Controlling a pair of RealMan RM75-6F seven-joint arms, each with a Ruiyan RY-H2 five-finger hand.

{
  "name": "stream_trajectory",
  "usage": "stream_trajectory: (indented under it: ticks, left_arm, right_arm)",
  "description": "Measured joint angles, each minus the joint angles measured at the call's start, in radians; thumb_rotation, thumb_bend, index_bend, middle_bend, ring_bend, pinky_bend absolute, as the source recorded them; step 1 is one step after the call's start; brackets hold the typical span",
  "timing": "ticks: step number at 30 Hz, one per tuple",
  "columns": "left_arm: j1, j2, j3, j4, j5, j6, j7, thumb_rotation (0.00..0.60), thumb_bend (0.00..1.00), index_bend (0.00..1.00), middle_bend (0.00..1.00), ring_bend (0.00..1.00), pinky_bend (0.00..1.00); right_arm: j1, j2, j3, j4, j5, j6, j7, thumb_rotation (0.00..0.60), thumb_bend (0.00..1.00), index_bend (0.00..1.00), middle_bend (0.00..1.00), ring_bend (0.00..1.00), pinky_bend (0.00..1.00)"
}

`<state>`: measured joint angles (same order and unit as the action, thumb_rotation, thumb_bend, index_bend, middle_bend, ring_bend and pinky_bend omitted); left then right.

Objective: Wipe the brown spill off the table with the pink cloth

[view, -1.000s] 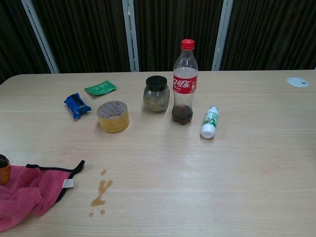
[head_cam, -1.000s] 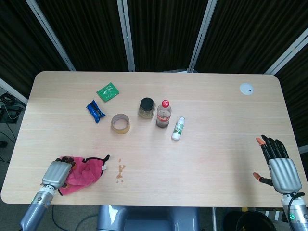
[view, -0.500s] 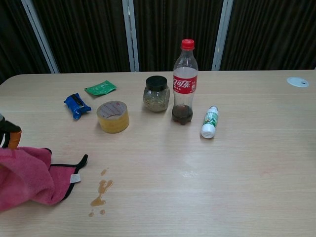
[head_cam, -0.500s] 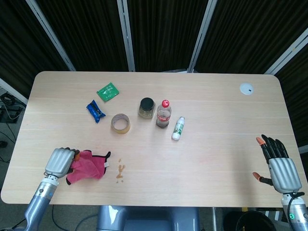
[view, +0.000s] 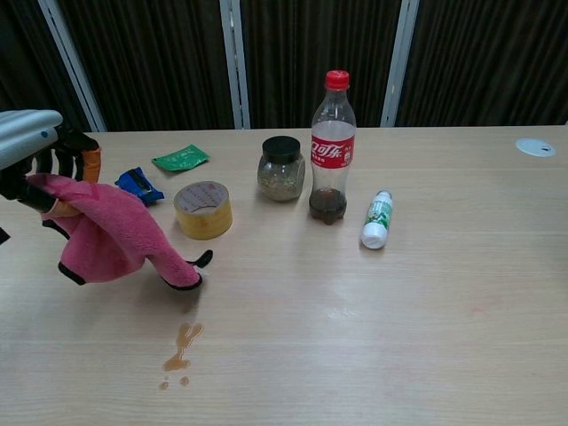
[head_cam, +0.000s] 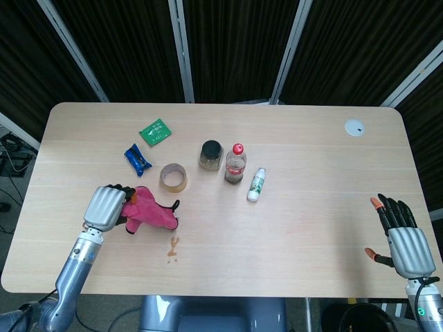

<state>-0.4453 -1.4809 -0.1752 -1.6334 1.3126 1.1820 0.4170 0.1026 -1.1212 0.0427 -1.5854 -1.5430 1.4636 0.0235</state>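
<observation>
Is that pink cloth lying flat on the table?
No. The left hand holds the pink cloth up, bunched; it hangs with its tip near the table.

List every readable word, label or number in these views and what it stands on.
"可口可乐" in white script: red label of the cola bottle.
Small white bottle: green label, print too small to read.
Green packet: blurred.
Blue packet: blurred.
Tape roll: no readable text.

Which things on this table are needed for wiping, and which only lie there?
Needed:
pink cloth held by left hand
brown spill

Only lying there:
yellow tape roll
dark-lidded glass jar
red-capped cola bottle
small white bottle
blue packet
green sachet
</observation>
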Motion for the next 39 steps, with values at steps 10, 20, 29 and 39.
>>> stream_trajectory:
  ticks: [10,20,29,39]
  left_arm:
    - [-0.072,-0.159,0.014,0.039,-0.044,-0.047,0.105,0.600,0.58,0.82,0.59,0.51,0.58]
    - [-0.108,-0.264,0.052,0.172,-0.093,-0.099,0.149,0.600,0.58,0.82,0.59,0.51,0.57]
    - [-0.121,-0.304,0.101,0.213,-0.112,-0.143,0.164,0.600,0.58,0.82,0.59,0.51,0.57]
    - [-0.102,-0.313,0.193,0.159,-0.073,-0.159,0.150,0.600,0.58,0.82,0.59,0.51,0.57]
  right_arm:
    - [-0.004,0.008,0.003,0.001,0.016,-0.004,0.020,0.600,0.01,0.00,0.00,0.00,0.03]
    - [0.005,0.006,0.009,0.008,0.031,-0.025,0.033,0.600,0.01,0.00,0.00,0.00,0.03]
    - [0.004,0.008,0.009,0.004,0.030,-0.024,0.034,0.600,0.01,0.00,0.00,0.00,0.03]
    - [0.003,0.008,0.010,0.007,0.030,-0.022,0.037,0.600,0.01,0.00,0.00,0.00,0.03]
